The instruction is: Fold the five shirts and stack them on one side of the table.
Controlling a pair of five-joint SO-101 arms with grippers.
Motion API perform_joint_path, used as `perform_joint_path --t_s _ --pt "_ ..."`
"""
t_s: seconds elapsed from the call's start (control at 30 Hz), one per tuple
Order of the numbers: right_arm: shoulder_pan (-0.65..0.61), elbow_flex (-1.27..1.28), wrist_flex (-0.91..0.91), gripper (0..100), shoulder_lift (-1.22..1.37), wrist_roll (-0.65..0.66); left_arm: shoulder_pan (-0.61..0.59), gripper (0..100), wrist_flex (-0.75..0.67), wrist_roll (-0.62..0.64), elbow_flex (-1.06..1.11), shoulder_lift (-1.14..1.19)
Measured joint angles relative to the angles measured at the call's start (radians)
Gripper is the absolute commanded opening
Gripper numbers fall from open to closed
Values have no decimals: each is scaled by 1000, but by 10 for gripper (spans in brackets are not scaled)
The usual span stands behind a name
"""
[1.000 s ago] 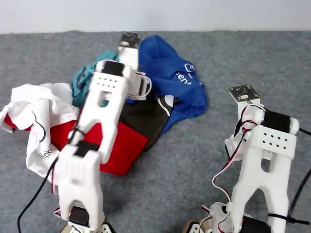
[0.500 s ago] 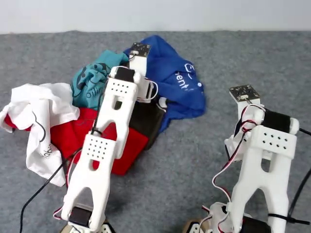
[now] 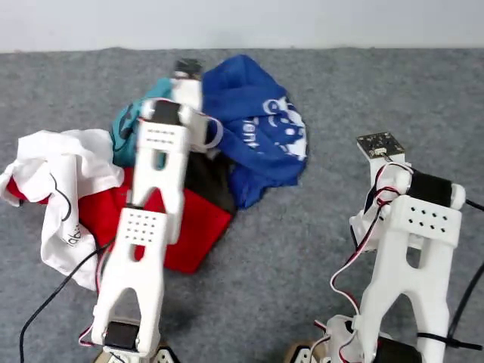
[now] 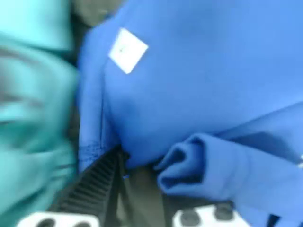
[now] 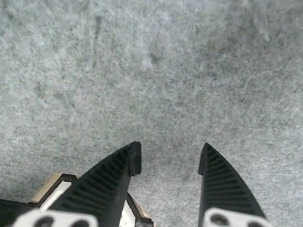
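- A grey, felt-like surface (image 3: 302,257) runs back to a pale wall (image 3: 242,23). All five shirts lie unfolded in one heap on its left and middle.
- The crumpled white shirt (image 3: 57,178) lies at the heap's far left, draped over the flat red shirt (image 3: 189,223). Both lie as they did a second ago.
- The teal shirt (image 3: 127,127) sits behind the red one, partly covered by the white left arm (image 3: 151,227).
- That arm has swung leftward over the last half second. Its wrist now hangs where the teal and blue cloth meet.
- The black shirt (image 3: 212,175) shows less than before, mostly hidden under the arm and the blue cloth.
- The blue shirt with white print (image 3: 257,125) has bunched toward the left. Its right edge is drawn in and more of the print faces up.
- At the left gripper (image 4: 142,179) the picture is smeared. One ribbed dark finger meets the blue cloth and a blue fold covers the other. I cannot tell whether the fingers are clenched on it or released.
- The white right arm (image 3: 412,234) has not moved and stands well apart from the heap.
- The right gripper (image 5: 168,158) has its fingers released and spread, with bare grey surface between them.
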Motion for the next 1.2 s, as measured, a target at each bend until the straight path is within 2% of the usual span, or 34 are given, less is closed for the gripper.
perform_joint_path --t_s 0.87,1.03,1.2 --pt "0 0 -18 202 0 0 -575 12 2 0 0 -839" --pt "0 0 -18 202 0 0 -623 12 2 0 0 -1016" --pt "0 0 -18 202 0 0 -618 12 2 0 46 -1062"
